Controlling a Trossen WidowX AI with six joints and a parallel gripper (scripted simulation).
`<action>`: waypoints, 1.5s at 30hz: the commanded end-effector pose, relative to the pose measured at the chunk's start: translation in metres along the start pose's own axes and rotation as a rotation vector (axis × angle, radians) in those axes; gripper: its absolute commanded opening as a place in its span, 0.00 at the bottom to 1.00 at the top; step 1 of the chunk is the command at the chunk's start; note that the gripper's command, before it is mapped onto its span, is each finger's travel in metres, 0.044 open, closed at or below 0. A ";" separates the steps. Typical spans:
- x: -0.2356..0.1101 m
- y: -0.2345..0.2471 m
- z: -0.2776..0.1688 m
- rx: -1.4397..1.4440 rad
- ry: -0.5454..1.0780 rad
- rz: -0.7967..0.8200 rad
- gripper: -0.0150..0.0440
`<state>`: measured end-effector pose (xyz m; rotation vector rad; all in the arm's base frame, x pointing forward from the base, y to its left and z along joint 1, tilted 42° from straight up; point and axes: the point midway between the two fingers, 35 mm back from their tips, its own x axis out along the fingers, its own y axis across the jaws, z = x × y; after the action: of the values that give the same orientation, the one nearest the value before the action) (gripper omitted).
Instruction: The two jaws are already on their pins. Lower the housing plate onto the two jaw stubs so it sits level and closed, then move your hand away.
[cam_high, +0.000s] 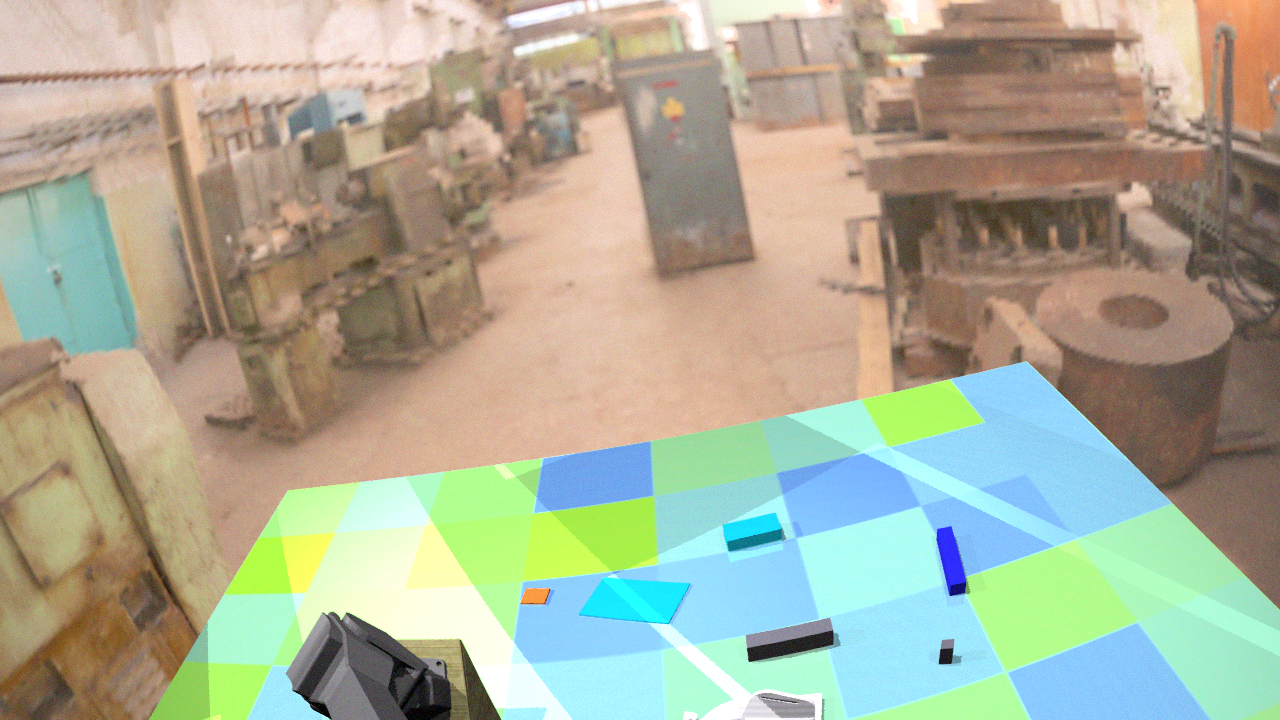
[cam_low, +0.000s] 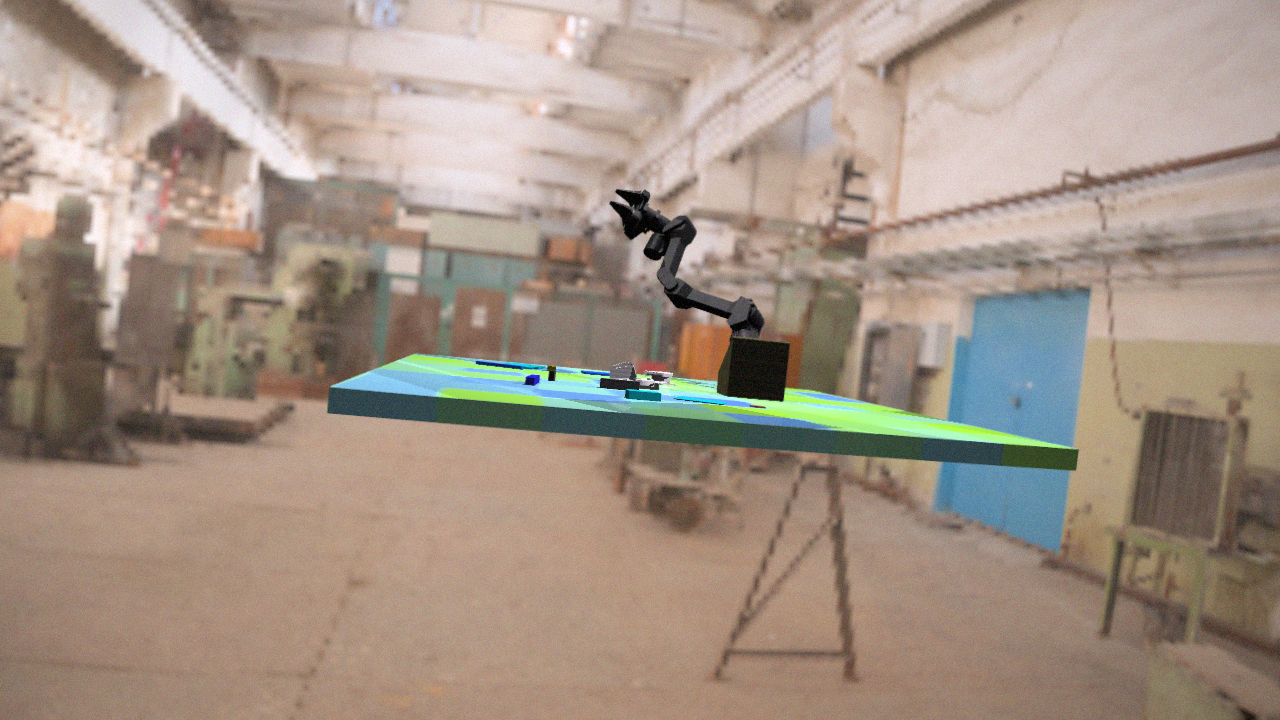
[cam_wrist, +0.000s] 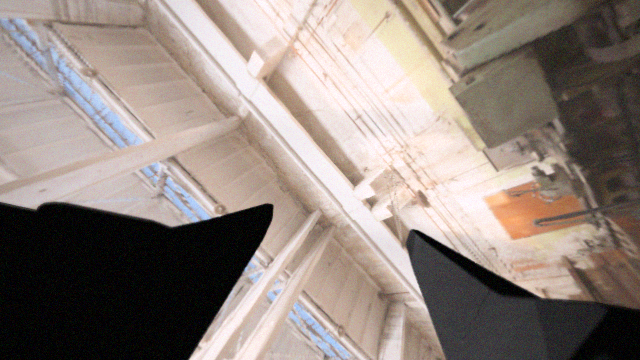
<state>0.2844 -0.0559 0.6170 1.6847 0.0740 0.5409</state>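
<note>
My gripper (cam_low: 614, 197) (cam_wrist: 339, 223) is open and empty, raised high above the table, its fingers pointing up and away from it. A white and grey assembly (cam_high: 760, 710) is cut off by the bottom edge of the top view. In the exterior view a grey piece (cam_low: 622, 369) stands up at a slant, with a low whitish piece (cam_low: 658, 375) beside it. These are too small and cut off to tell the jaws, pins and housing plate apart, or whether the plate is level.
On the table (cam_high: 1065, 667) (cam_low: 483, 402) lie a dark bar (cam_high: 789, 640), a teal block (cam_high: 752, 532) (cam_low: 642, 394), a thin cyan plate (cam_high: 635, 600), an orange square (cam_high: 535, 596), a blue bar (cam_high: 950, 560) and a small black block (cam_high: 946, 651). The arm stands on a dark box (cam_low: 756, 368).
</note>
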 end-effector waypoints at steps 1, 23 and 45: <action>0.000 0.000 0.000 0.000 0.000 0.000 0.98; -0.049 0.057 -0.030 -0.353 -0.110 0.180 1.00; -0.087 0.094 -0.067 -0.762 -0.245 0.305 1.00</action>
<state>0.1658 -0.0470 0.6828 1.0642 -0.4807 0.5082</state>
